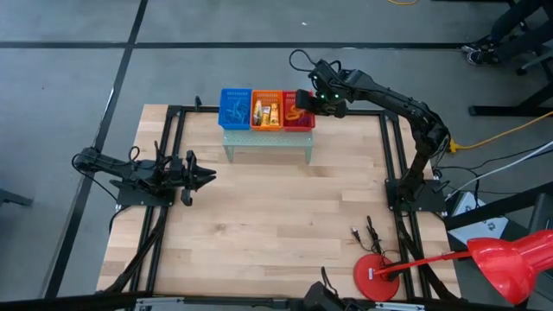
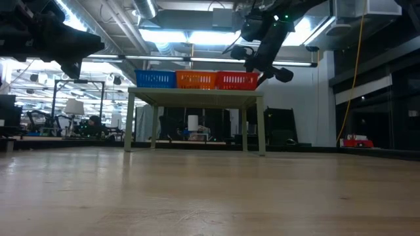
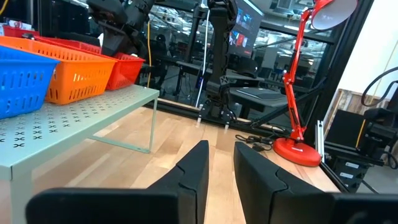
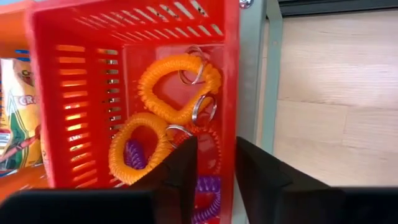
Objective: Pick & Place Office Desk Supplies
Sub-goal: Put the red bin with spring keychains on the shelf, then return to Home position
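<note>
**Sam:** At the top middle of the high view, three little baskets sit in a row on the pale green stand (image 1: pixel 268 142) — the blue basket (image 1: pixel 234 108), the orange basket (image 1: pixel 266 111) and the red basket (image 1: pixel 298 111). The right gripper (image 1: pixel 304 102) hangs just over the red one.

**Mia:** Is it holding anything?

**Sam:** No. In the right wrist view its two dark fingers (image 4: pixel 180 171) stand a little apart with nothing between them. Under them, inside the red basket, lie orange coil loops (image 4: pixel 166 106) with metal rings, and a purple coil loop (image 4: pixel 208 190) low in the middle of the picture.

**Mia:** So is the job nearly done?

**Sam:** I think a lot of it is. The orange basket has yellow packs (image 1: pixel 265 112) in it, the blue basket has thin things I cannot make out, and I see no loose supplies on the wooden table (image 1: pixel 276 216). Only black cables (image 1: pixel 367 233) lie there, at the lower right, near the red lamp (image 1: pixel 378 276).

**Mia:** And the other arm?

**Sam:** The left gripper (image 1: pixel 206 177) waits at the middle left, well apart from the stand. Its fingers are a little apart too, and it has nothing.

**Mia:** Is there room to move?

**Sam:** Lots in the middle of the table — it is bare wood. Up by the baskets it is tight. The red basket's wall (image 4: pixel 231 81) sits right by the stand's edge, so the right gripper should lift straight up, or it could bump the rim.
</note>
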Motion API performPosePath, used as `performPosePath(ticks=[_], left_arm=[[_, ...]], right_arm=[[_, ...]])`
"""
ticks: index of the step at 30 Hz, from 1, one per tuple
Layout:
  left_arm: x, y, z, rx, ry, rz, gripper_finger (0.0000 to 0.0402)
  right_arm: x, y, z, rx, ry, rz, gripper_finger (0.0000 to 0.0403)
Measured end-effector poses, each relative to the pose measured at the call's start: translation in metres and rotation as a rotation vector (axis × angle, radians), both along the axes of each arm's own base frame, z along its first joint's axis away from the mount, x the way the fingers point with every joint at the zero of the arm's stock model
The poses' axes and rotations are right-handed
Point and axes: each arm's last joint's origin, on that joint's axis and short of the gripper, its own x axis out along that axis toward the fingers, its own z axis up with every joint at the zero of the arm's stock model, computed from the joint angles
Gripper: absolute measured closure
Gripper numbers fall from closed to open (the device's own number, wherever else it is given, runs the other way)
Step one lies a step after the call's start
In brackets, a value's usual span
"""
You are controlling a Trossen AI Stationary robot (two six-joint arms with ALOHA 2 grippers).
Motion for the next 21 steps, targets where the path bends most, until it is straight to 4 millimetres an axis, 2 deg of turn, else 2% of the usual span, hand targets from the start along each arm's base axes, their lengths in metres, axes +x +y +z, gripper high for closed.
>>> performPosePath(ticks=[4, 11, 16, 21], left_arm=[[0.0, 0.0, 0.0, 0.0, 0.0, 0.0, 0.0331], [0.0, 0.0, 0.0, 0.0, 0.0, 0.0, 0.0331], [0.0, 0.0, 0.0, 0.0, 0.0, 0.0, 0.033], [0.0, 0.0, 0.0, 0.0, 0.0, 0.0, 0.033]], right_arm=[[0.0, 0.0, 0.0, 0.0, -0.002, -0.001, 0.0291], [0.0, 0.0, 0.002, -0.003, -0.003, 0.001, 0.0291], [0.001, -0.004, 0.023, -0.06, -0.049, 0.009, 0.0278], [-0.009, -0.008, 0.047, -0.091, -0.031, -0.006, 0.0262]])
